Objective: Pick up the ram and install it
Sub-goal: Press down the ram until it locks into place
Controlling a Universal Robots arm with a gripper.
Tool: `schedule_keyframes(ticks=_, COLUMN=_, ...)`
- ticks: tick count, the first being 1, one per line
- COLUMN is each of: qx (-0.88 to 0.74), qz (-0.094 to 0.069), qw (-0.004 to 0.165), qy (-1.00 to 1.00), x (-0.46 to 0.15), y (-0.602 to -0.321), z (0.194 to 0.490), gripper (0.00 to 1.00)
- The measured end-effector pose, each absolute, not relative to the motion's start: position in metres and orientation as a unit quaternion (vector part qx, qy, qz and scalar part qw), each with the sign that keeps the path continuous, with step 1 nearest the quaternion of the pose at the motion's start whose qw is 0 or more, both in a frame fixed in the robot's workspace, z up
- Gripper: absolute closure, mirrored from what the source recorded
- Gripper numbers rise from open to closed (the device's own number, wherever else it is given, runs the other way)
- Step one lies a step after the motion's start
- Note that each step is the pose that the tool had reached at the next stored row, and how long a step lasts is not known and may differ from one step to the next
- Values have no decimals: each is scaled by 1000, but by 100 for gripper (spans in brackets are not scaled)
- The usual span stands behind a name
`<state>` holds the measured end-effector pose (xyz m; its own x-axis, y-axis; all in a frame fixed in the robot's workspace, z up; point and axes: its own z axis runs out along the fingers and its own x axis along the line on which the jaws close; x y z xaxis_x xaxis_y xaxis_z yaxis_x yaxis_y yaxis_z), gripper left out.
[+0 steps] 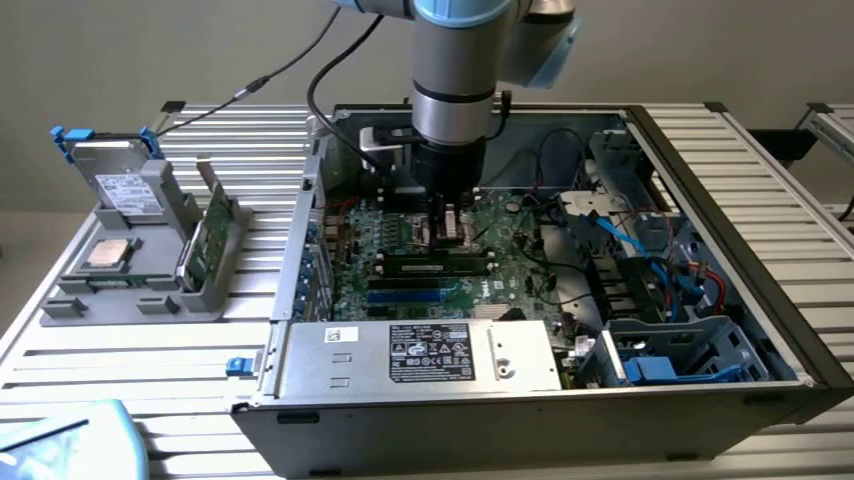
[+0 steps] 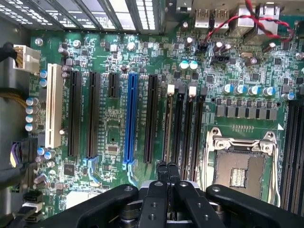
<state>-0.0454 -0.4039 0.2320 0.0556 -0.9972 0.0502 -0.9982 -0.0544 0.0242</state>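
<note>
The ram (image 1: 430,266) stands upright in a motherboard (image 2: 142,118) slot, just below our gripper (image 1: 450,222). The fingers (image 2: 167,173) are pressed shut with nothing between them, tips over the slots by the CPU socket (image 2: 240,164). We judge seating needs even, vertical pressure along the stick.

Soft, even light fills the exterior view, probably from overhead, since the computer case (image 1: 534,400) throws only faint shadows on the slatted table (image 1: 107,370). Inside the case the far corners sit darker, and the arm (image 1: 461,90) dims the motherboard (image 1: 400,270) beneath it. The pale wall behind looks flat and slightly washed out. In the wrist view the board is bright and fairly crisp, with glare on the metal slats near the case's edge; the black gripper (image 2: 167,173) up close looks soft and dark.
</note>
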Motion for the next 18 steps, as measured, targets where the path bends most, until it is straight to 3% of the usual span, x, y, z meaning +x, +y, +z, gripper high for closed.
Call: schedule_keyframes(ticks=18, qx=726, qz=10, qw=26, qy=-687, x=-49, y=-404, z=225, gripper=89)
